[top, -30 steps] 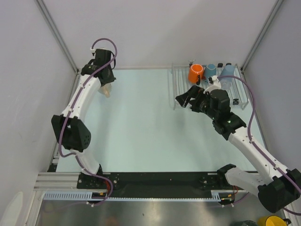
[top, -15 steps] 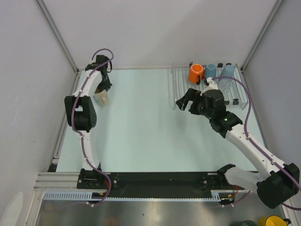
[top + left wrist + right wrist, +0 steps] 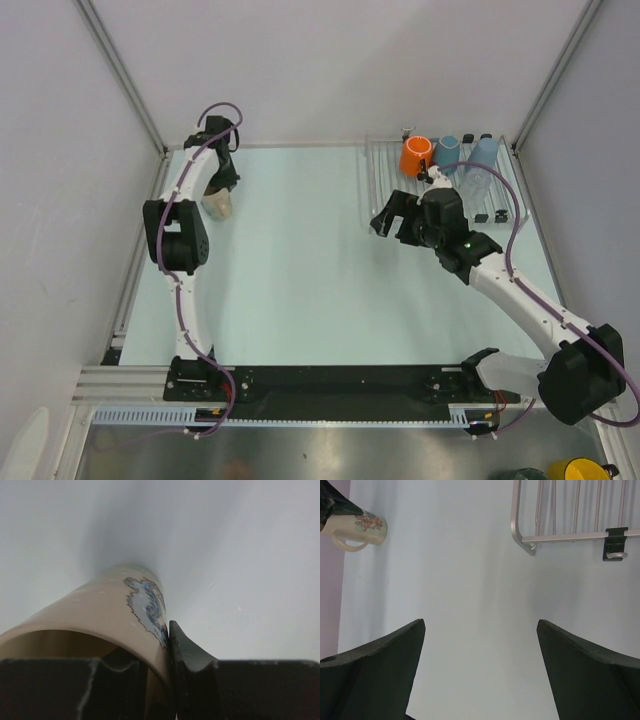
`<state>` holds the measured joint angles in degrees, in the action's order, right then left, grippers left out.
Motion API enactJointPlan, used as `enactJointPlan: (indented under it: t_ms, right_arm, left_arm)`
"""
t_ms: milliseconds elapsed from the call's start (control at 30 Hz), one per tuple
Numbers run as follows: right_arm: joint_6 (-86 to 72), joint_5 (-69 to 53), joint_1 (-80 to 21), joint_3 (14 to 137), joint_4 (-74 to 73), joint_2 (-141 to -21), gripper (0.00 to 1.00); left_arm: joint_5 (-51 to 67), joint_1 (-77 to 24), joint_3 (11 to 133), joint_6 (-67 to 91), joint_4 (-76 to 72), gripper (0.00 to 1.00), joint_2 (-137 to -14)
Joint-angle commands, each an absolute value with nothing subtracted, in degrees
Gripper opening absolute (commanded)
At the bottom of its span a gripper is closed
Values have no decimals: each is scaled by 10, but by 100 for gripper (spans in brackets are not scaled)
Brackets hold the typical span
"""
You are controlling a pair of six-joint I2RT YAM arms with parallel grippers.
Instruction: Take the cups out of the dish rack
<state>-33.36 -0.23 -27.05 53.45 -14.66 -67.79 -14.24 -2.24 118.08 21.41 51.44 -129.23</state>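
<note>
1. Left end effector (image 3: 219, 188), seen from overhead, was clenched on the beige cup (image 3: 220, 206) at the far-left corner of the counter (image 3: 290, 270), well apart from the dish rack (image 3: 372, 195). Its fingers were hidden under the wrist, and it could not be told whether the cup's base met the counter.
2. In the same view, the right end effector (image 3: 393, 222) hung released, jaws spread wide with nothing between them, by the rack's near-left corner. The orange mug (image 3: 416, 155), teal-blue mug (image 3: 447, 150) and light-blue cup (image 3: 484, 150) sat in a row at the rack's far end. The metal rods were faint, and the arm and its cable covered part of the rack.
3. In the left wrist view, the beige cup (image 3: 100, 615) filled the lower left, its rim cut off by the frame. One dark finger (image 3: 185, 650) pressed the outer wall beside a blue-and-white print, and the other sat inside the mouth in shadow. The cup's far end blurred into the pale surface.
4. In the right wrist view, both dark fingers (image 3: 375, 670) stood far apart over bare counter. Only a corner of the rack (image 3: 525, 540) showed, cut off at the top, with a black clip (image 3: 615, 542) on its frame. The beige cup (image 3: 360, 527), with handle and floral print, appeared at the upper left, its mouth hidden by a dark part of the other arm.
</note>
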Motion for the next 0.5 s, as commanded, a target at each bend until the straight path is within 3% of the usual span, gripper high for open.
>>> enactJointPlan:
  t_ms: [0, 100, 133, 300, 467]
  right_arm:
    - [-325, 5, -273, 565, -134, -686, 100]
    - [-323, 5, -273, 565, -134, -686, 100]
    - [-323, 6, -274, 566, -134, -686, 100]
    - [-323, 5, -273, 565, -131, -686, 100]
    - [-333, -17, -273, 561, -125, -686, 100]
  left_arm:
    - [-153, -17, 1216, 204, 504, 0, -1288]
    - [-157, -18, 1215, 211, 507, 5, -1287]
    - [-159, -18, 1211, 212, 507, 17, -1284]
    - [-184, -17, 1211, 220, 506, 51, -1246]
    - [-199, -17, 1218, 221, 507, 64, -1206]
